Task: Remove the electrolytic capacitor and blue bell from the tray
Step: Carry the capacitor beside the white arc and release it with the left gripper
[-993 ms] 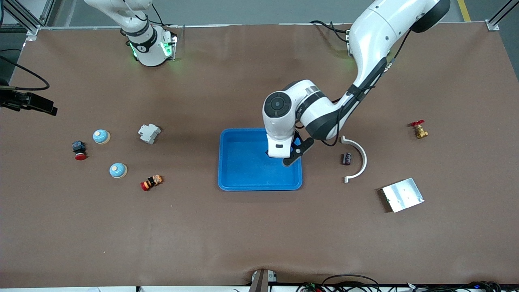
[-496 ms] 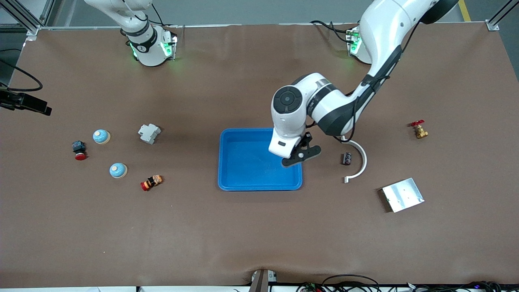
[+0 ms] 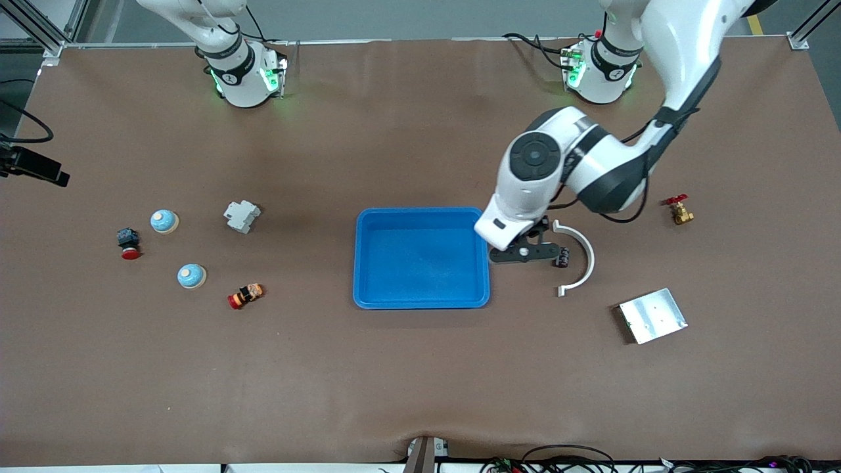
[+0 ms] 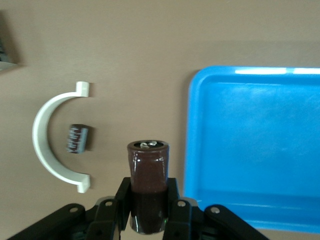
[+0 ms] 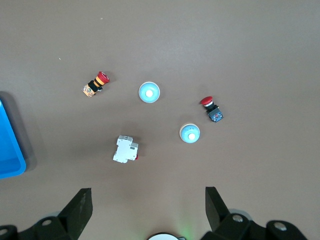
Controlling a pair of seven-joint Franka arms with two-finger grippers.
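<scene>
Left wrist view shows the left end effector clamped on a brown capacitor, hidden in front view. It hangs just beside the blue tray, toward the left arm's end. Right end effector is spread open high over two blue bells, near the right arm's end of the tabletop.
</scene>
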